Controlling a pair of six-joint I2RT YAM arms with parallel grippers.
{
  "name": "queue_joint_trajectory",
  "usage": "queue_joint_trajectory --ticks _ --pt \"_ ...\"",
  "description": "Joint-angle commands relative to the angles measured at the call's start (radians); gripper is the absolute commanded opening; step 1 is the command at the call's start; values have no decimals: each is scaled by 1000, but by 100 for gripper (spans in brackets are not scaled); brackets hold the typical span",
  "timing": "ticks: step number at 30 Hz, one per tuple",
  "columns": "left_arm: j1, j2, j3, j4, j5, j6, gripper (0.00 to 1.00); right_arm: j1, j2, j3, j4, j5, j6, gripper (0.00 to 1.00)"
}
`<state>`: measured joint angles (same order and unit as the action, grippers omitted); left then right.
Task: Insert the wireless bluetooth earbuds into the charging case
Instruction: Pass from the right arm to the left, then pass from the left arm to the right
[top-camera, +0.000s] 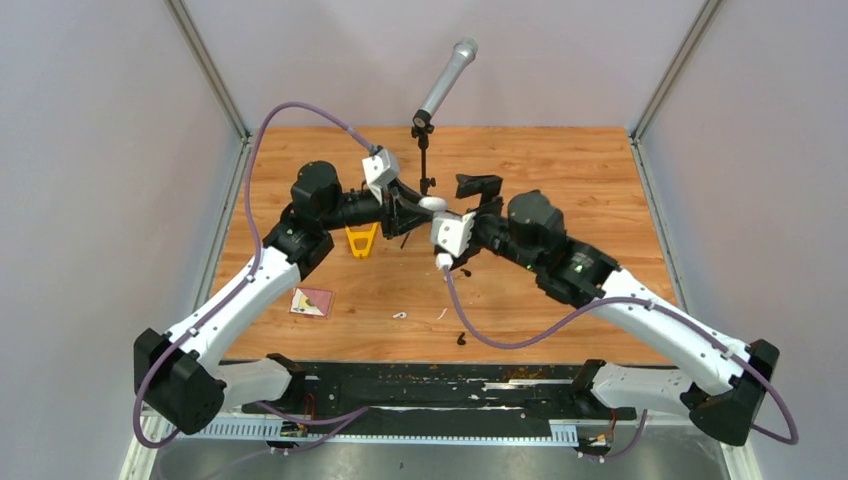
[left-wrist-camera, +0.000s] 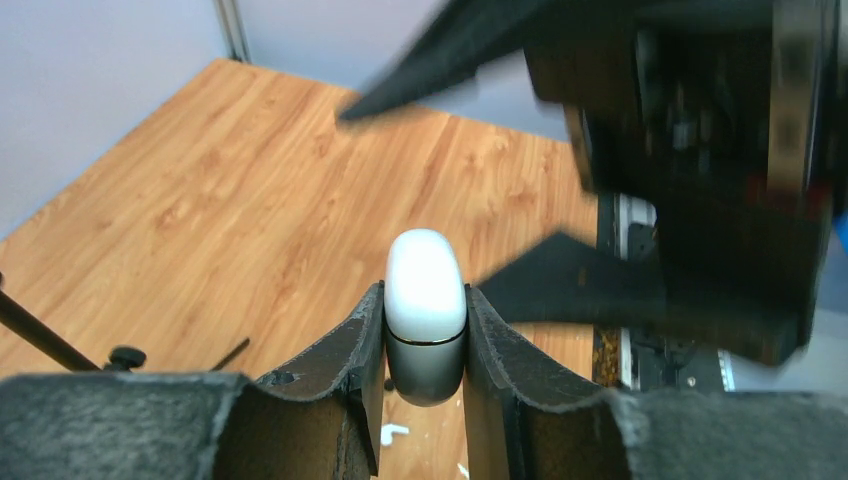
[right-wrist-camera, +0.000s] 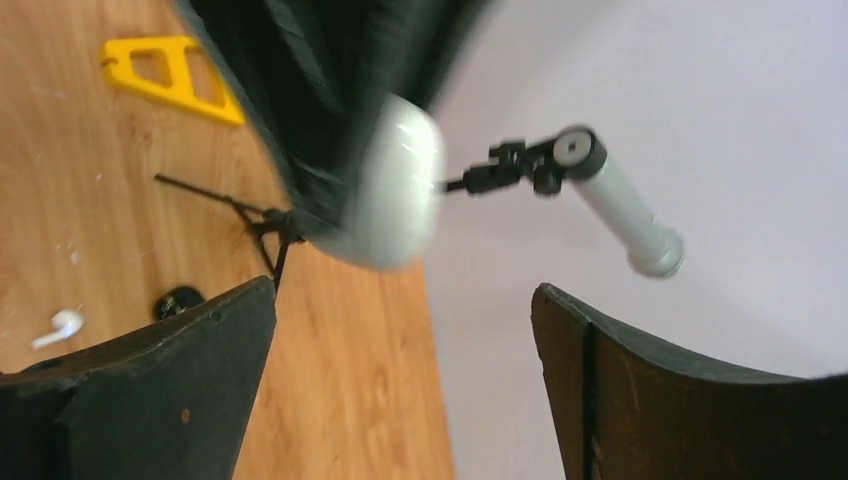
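Nearer us than the charging case (left-wrist-camera: 425, 290), the earbuds (top-camera: 400, 315) lay loose on the worktop (top-camera: 560, 160). Our left end effector (left-wrist-camera: 425, 335) clenched the case up off the wood, likely so the right end effector (right-wrist-camera: 405, 292), splayed wide beside it, could open it.

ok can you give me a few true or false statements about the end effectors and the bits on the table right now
1. The left end effector is shut on the white case. True.
2. The right end effector also clamps the case. False: its fingers stand wide apart, gripping nothing.
3. A white earbud lies on the table. True.
4. The yellow piece is held in the air. False: it lies on the table.
5. The microphone lies flat on the table. False: it sits tilted on a stand.
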<state>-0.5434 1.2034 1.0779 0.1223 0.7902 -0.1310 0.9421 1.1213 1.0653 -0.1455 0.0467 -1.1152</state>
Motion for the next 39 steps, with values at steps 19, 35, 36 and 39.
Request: queue_joint_trajectory --ticks 19,35,36,39 --pt "14 -49 -114 300 128 107 0 -513 498 1024 -1261 -1102 295 59" --pt "0 53 -109 472 216 -103 0 -400 454 878 -1118 -957 308 51" --pt "0 55 -107 472 218 -106 0 -395 452 869 -1112 -949 310 51" --pt "1 66 -102 472 214 -110 0 -392 452 859 -1091 -946 314 49"
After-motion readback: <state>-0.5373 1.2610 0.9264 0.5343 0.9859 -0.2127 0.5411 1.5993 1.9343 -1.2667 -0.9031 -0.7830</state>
